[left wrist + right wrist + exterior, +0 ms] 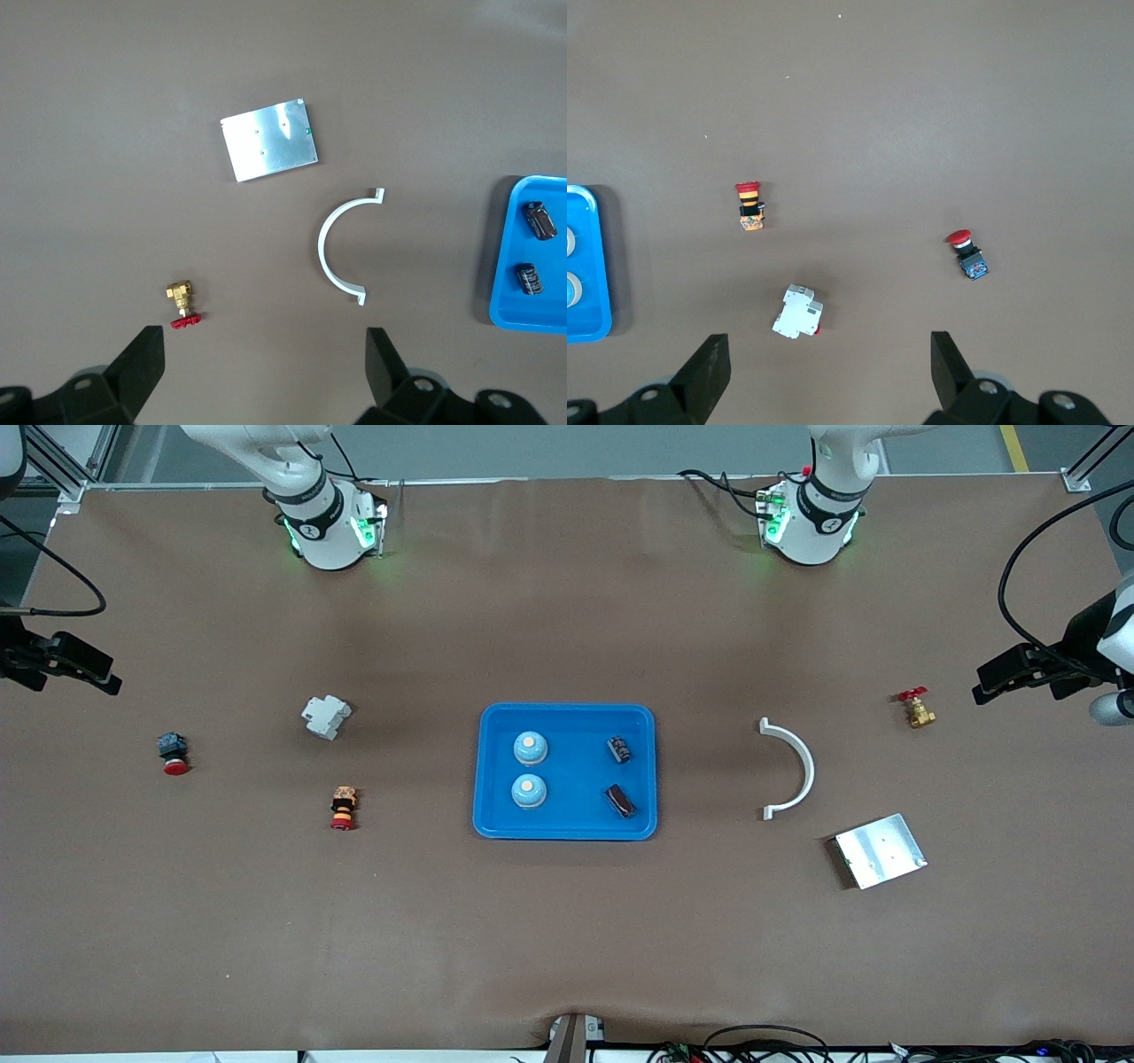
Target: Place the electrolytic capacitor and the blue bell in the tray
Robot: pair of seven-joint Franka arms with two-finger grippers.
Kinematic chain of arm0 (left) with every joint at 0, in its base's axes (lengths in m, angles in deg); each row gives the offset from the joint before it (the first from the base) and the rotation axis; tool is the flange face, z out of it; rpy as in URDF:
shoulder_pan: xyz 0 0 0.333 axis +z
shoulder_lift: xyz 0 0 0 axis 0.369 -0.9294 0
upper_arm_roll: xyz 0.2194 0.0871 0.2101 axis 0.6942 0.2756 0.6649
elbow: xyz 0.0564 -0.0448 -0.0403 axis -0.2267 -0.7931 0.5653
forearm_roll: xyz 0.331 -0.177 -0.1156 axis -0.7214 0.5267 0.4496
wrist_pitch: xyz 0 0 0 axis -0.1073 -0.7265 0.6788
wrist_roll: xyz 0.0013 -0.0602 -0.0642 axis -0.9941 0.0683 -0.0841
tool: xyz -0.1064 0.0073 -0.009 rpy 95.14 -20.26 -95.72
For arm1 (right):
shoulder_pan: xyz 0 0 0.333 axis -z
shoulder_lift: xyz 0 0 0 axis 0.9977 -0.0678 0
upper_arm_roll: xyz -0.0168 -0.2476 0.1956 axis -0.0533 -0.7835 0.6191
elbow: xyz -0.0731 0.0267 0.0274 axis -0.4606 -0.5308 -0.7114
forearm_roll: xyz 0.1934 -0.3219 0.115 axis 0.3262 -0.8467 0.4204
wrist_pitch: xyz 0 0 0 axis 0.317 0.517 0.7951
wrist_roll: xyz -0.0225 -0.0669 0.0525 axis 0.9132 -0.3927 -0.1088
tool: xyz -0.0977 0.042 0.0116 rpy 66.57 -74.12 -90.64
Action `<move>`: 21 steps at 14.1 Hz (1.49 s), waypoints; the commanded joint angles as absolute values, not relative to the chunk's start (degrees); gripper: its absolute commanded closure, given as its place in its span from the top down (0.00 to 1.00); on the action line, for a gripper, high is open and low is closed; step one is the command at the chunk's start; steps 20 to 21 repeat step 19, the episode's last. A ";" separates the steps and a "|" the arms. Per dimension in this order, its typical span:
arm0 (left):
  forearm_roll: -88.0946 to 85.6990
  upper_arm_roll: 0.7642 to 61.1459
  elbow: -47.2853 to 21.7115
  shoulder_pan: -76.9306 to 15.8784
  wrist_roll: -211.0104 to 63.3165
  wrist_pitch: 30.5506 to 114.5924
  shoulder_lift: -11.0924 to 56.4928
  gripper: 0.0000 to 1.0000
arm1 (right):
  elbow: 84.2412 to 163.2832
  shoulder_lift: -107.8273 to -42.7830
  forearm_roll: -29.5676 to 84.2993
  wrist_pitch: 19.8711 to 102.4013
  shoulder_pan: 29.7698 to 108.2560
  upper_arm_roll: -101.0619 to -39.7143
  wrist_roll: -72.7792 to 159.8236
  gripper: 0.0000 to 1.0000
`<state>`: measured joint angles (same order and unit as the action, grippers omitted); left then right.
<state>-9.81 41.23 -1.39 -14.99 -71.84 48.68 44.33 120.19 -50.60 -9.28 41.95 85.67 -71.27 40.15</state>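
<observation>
Both sets of jaws stand spread with nothing between them: my left gripper (pixel 266 372) hangs over the table's left-arm end near the brass valve (pixel 917 709), my right gripper (pixel 828 376) over the right-arm end, each arm drawn back and waiting. Out from there, the tray (pixel 567 828) holds two blue bells (pixel 530 748) and two capacitors (pixel 619 749). I judge the task done; the next move calls for no pick, only holding clear.

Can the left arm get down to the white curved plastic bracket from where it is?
Probably yes: the left hand hangs open over bare table, and the white curved plastic bracket lies alone, apart from the blue tray.
</observation>
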 commanded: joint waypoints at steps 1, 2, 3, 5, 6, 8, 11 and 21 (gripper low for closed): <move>-9.22 40.93 -0.79 -15.06 -71.09 48.75 44.28 1.00 | 121.95 -48.76 -8.86 42.63 86.29 -70.83 40.78 1.00; -9.22 40.84 -0.70 -14.97 -70.83 48.66 44.19 1.00 | 121.86 -48.76 -8.86 42.63 86.29 -70.83 40.78 1.00; -9.22 40.84 -0.70 -15.06 -70.65 48.66 44.19 1.00 | 121.86 -48.76 -8.86 42.72 86.29 -70.83 40.78 1.00; -9.22 40.84 -0.61 -15.15 -70.65 48.66 44.19 1.00 | 121.86 -48.76 -8.86 42.63 86.20 -70.83 40.78 1.00; -9.22 40.84 -0.70 -15.15 -70.65 48.66 44.19 1.00 | 121.86 -48.76 -8.86 42.81 86.11 -70.83 40.78 1.00; -9.05 40.84 -0.70 -15.06 -70.65 48.66 44.10 1.00 | 121.86 -48.76 -8.86 43.42 85.94 -70.74 40.78 1.00; -9.05 40.84 -0.70 -15.06 -70.65 48.66 44.10 1.00 | 121.86 -48.68 -8.86 43.34 85.94 -70.65 40.78 1.00; -9.13 40.84 -0.79 -15.15 -70.65 48.75 43.93 1.00 | 121.95 -48.68 -8.86 43.42 86.11 -70.56 40.78 1.00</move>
